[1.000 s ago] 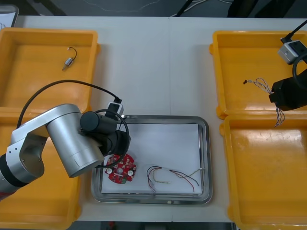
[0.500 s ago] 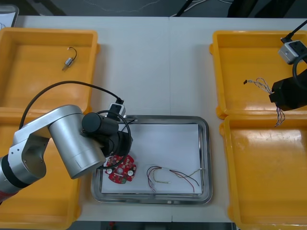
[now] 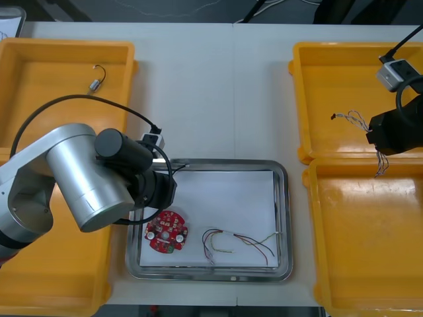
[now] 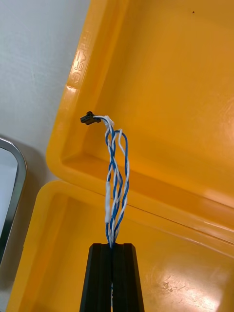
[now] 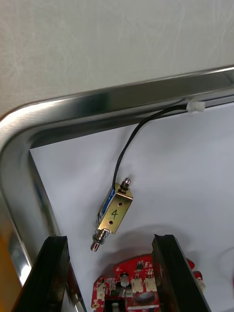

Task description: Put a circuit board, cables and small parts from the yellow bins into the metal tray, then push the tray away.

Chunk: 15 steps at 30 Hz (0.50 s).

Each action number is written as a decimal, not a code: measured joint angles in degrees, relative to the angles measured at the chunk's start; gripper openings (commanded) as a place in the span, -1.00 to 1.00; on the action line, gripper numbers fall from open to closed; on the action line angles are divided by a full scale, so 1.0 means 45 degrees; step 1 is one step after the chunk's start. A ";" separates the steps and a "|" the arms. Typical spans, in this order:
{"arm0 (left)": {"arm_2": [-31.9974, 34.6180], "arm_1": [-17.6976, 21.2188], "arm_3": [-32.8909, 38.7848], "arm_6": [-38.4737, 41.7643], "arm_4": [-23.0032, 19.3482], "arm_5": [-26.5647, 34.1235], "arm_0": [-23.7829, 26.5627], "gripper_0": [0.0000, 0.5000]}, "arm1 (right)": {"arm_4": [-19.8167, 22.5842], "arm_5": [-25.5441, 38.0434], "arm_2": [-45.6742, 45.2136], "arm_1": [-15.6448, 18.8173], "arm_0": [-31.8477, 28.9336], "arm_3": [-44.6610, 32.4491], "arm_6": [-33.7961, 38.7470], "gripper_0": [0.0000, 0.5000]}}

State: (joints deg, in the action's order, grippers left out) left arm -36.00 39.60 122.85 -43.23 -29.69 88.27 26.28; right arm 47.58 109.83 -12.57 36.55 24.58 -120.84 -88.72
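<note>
My left arm (image 3: 76,178) is a brushed-silver cylinder capped by a round black joint (image 3: 122,148), with a thin black cable (image 3: 66,98) looping over it to a white plug (image 3: 153,139). The left hand (image 5: 109,238) has two flat, matte black fingers (image 5: 57,273) with squared tips. My right arm (image 3: 396,129) is a blocky black wrist below a grey box (image 3: 391,72) trailing a black lead, and the right hand (image 4: 112,246) has the same black fingers.

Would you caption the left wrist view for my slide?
Open left tool over a small metal part and circuit board in the metal tray.
</note>
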 measured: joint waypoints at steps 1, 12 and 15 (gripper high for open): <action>0.0208 0.0000 0.0111 0.0000 -0.0157 0.0145 0.0001 1.00 | -0.0050 0.0000 0.0081 0.0000 0.0002 -0.0035 0.0000 -1.00; 0.2683 0.0011 0.0790 0.0000 -0.1822 0.1608 0.0183 1.00 | -0.0024 0.0000 0.1242 0.0000 0.0280 -0.0555 0.0000 -1.00; 0.3503 0.0039 0.0816 0.0000 -0.2326 0.2273 0.0398 1.00 | 0.0131 0.0000 0.1606 0.0000 0.0469 -0.0577 0.0000 -1.00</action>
State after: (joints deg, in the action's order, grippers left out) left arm -20.24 39.77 126.53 -43.23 -40.16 98.50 28.07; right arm 48.17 109.83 -5.34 36.55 26.69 -123.43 -88.72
